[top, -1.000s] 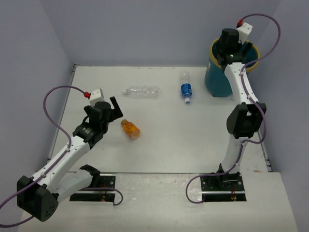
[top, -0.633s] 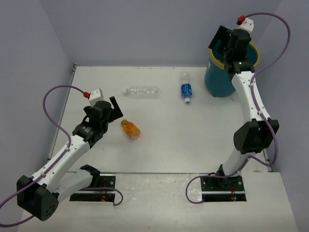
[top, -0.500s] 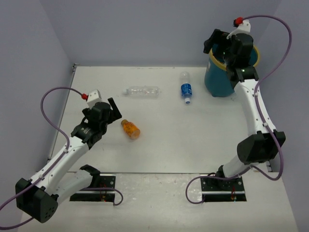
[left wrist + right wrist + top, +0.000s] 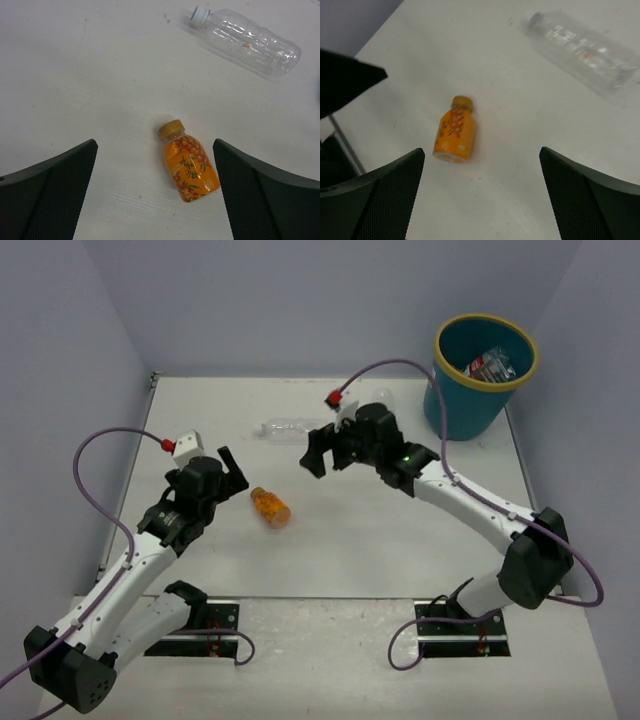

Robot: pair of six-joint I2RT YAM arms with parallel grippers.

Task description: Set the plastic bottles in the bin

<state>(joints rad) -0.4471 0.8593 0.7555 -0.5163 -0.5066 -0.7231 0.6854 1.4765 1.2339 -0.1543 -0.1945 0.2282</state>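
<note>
On the white table [image 4: 75,75] lies a stubby orange bottle [image 4: 189,169], gold-capped.

Orange bottle [image 4: 189,167]: lying on white table [image 4: 75,75], below and ahead of the wide-apart jaws of the left gripper [image 4: 155,150], touching neither. Clear bottle [image 4: 247,42]: white cap, lying beyond.

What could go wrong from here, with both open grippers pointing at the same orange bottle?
The left gripper and the right gripper both face the orange bottle; if both reach in, they may collide. The bottle lies on its side, so one finger touching it first could roll it away. The right gripper hangs near the clear bottle and might knock it.
</note>
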